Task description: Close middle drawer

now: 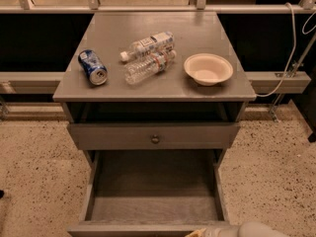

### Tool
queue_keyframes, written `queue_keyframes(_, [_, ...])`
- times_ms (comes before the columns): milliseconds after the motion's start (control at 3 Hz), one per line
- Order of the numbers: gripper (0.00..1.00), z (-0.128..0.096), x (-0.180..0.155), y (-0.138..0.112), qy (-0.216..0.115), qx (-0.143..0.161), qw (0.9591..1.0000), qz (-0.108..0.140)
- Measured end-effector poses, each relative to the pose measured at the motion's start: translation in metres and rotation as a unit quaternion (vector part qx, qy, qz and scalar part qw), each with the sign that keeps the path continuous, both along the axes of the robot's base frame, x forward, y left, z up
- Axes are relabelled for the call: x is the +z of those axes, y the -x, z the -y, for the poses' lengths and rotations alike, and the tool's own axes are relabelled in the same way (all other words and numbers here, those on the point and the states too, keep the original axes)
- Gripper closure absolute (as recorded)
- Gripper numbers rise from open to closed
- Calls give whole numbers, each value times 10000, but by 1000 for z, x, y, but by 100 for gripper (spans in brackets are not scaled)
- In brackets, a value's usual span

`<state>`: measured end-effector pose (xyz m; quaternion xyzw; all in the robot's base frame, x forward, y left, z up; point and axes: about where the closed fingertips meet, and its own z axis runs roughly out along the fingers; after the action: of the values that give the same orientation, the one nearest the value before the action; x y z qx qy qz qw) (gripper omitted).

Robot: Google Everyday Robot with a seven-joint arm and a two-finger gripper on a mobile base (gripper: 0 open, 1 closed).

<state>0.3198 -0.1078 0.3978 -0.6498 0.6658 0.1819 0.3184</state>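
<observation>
The middle drawer (153, 184) is pulled far out toward me: a long bare grey tray with low side walls. Its front panel (128, 228) lies at the bottom edge of the view, and its knob is hidden. My gripper (205, 232) shows only as a pale tip at the bottom edge, right at the drawer's front panel, right of its centre. The white arm (261, 229) trails to the right behind it.
Above the open drawer is a shut grey drawer with a round knob (155, 138), and above that a dark gap. On the cabinet top (197, 28) lie a blue can (93, 67), two plastic bottles (148, 56) and a white bowl (208, 68). Speckled floor lies on both sides.
</observation>
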Motion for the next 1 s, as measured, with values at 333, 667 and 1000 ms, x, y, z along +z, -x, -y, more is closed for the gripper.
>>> queue_keyframes(333, [100,-9,-10,-22,-68,-117,9998,128])
queue_keyframes(667, [100,-9,-10,-22,-68,-118,9998,130])
queue_keyframes(1000, [100,-12,-8,-60,-94,-339,9989,306])
